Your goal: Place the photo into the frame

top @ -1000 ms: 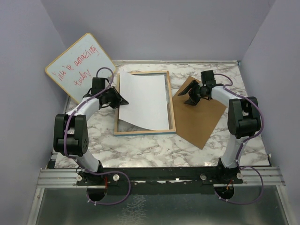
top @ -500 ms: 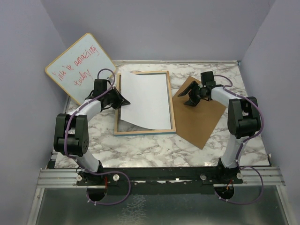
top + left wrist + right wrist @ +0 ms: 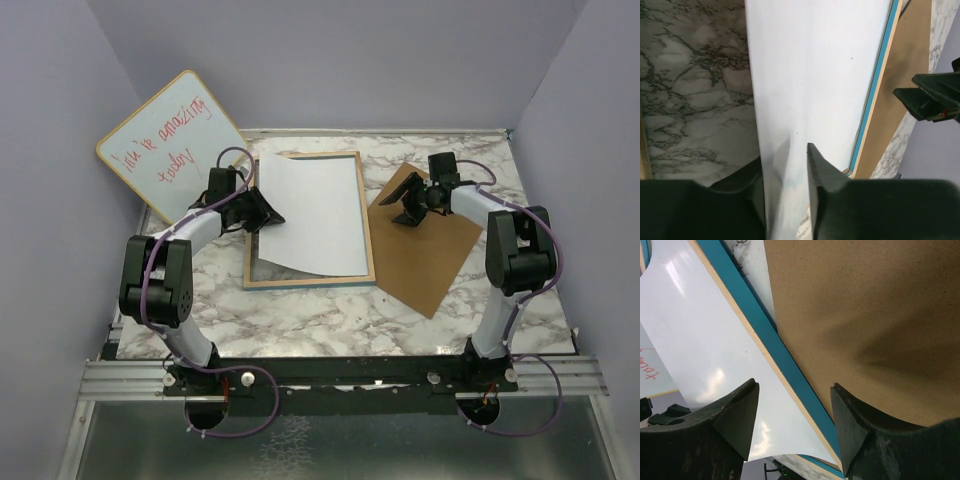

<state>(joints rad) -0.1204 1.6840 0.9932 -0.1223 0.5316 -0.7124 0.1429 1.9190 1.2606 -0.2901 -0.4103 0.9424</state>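
1. The photo (image 3: 312, 212) lies white side up on the frame (image 3: 310, 283), which rests back-up and shows pale wood. The frame sits mid-table, towards 12 o'clock from the arm bases.
2. The photo's long axis runs roughly 12 to 6, in line with the frame's. Its 9 o'clock edge appears to stand raised inside the frame's left rail, and the corner at 7 o'clock curls. I judge it laid on but not yet seated.
3. The left gripper (image 3: 265, 210) is at that 9 o'clock edge, reaching in from the side. On its wrist camera the fingers (image 3: 822, 175) stand a narrow way apart with the sheet running into the gap. I cannot tell whether they bite on the paper.
4. The right gripper (image 3: 410, 208) hangs at the frame's 3 o'clock, above the brown backing board (image 3: 430, 255). Its jaws are wide apart and hold nothing.
5. The left arm is the nearer of the two and is already on the sheet. The coming move, as I read it, turns on letting the photo's raised left edge down into the frame.
6. A whiteboard (image 3: 170, 140) with red handwriting leans at 10 o'clock, off the marble table (image 3: 300, 315) and clear of the work.
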